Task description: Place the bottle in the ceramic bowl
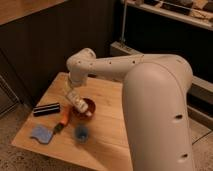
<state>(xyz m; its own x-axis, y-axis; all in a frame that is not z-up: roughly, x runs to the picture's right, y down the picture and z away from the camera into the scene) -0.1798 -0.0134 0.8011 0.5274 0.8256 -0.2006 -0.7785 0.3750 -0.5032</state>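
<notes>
The hand (74, 96) is seen at the ceramic bowl's (88, 110) left rim on the bench (107, 97), with the pale bottle (78, 105) tilted beneath it. Whether it is clamped cannot be told. The bottle is judged light, smooth plastic, best gripped mid-body.

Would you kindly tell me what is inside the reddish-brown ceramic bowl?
The pale plastic bottle leans over the reddish-brown ceramic bowl at its left rim, below the robot's hand. They hide its left interior, so whether the bottle rests inside is unclear.
</notes>
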